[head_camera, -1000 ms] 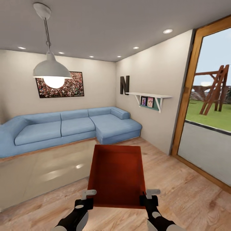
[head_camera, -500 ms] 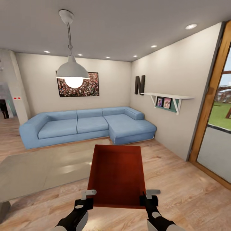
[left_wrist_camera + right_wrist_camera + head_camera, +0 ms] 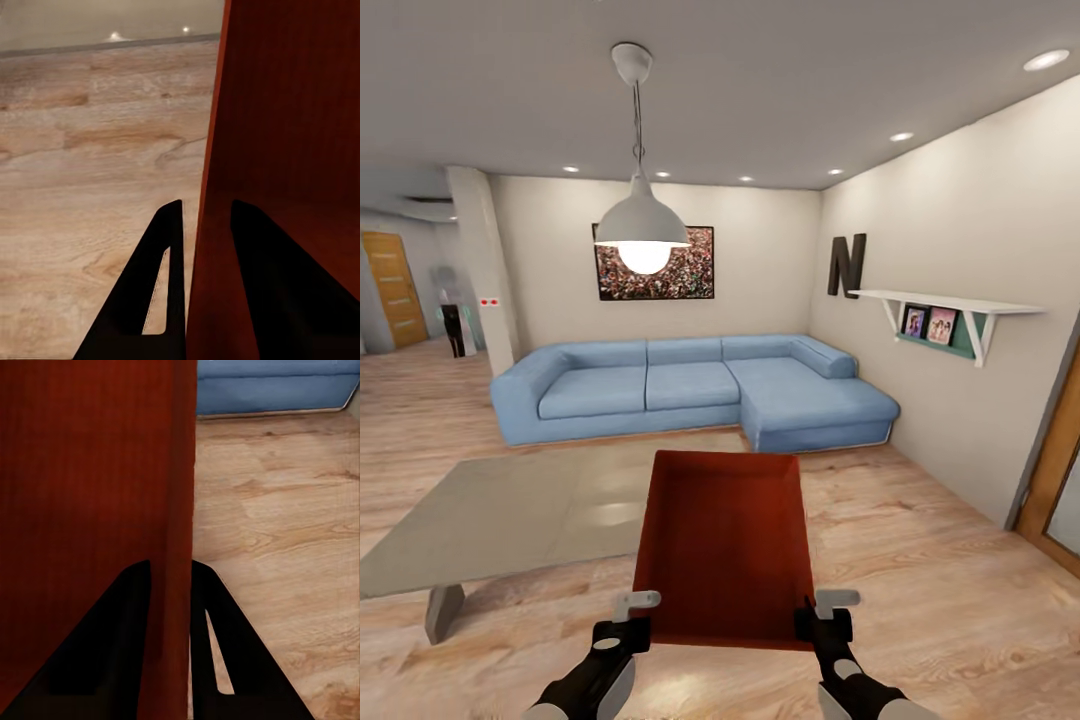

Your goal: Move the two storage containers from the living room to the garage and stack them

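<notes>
An orange-red open-top storage container [image 3: 725, 545] is held up in front of me over the light wood-plank floor [image 3: 920, 560] of the living room. My left gripper [image 3: 636, 620] is shut on its near left wall, with one dark finger on each side of the wall [image 3: 206, 247]. My right gripper [image 3: 822, 618] is shut on the near right wall [image 3: 174, 547] in the same way. The second container is out of view.
A blue corner sofa [image 3: 690, 385] lines the far wall under a framed picture. A low grey table [image 3: 510, 510] stands at the left, with a pendant lamp [image 3: 643, 225] above it. A white shelf [image 3: 950, 310] hangs on the right wall. A hallway with a wooden door [image 3: 395, 290] opens far left.
The whole view has swung to the left: the glass door has slid out at the right and the hallway has come in at the left. The container and both grippers keep their place in view.
</notes>
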Tool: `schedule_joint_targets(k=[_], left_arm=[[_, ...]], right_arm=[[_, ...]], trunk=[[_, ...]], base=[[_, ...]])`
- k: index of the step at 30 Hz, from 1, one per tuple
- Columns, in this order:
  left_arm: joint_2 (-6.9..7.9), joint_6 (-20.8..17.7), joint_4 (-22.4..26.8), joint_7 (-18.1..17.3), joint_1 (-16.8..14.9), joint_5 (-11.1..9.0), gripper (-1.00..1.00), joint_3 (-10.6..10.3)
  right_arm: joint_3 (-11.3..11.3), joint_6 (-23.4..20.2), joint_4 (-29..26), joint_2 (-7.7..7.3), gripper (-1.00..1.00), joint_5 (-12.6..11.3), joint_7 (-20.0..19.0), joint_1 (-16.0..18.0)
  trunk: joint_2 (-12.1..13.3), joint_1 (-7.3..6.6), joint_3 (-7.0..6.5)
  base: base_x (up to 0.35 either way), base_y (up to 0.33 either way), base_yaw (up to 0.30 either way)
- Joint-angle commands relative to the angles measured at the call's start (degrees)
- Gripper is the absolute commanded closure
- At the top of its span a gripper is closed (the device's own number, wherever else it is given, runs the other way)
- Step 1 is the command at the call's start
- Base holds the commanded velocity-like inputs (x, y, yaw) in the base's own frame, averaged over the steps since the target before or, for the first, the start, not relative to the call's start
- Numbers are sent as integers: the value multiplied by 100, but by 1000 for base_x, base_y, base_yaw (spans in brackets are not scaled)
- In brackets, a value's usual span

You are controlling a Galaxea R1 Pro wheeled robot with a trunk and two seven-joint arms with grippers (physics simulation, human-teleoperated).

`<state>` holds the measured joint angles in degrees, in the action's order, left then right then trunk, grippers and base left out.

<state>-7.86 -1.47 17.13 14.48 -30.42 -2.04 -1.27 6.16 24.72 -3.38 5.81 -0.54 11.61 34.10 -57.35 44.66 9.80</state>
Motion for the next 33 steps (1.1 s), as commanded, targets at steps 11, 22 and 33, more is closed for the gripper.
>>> schedule_joint_targets(k=[11,22,33], left_arm=[[3,-20,-25,33,1,-139,100,-111],[3,-20,-25,33,1,-141,100,-111],[3,-20,-25,36,1,-143,100,-111]], right_arm=[[-44,112,-172,-5,100,63,25,9],[-44,112,-172,-6,100,59,25,9],[-44,112,-172,-1,100,58,25,9]], trunk=[[-6,0,9],[-6,0,9],[-6,0,9]], base=[[0,0,300],[0,0,300],[0,0,300]])
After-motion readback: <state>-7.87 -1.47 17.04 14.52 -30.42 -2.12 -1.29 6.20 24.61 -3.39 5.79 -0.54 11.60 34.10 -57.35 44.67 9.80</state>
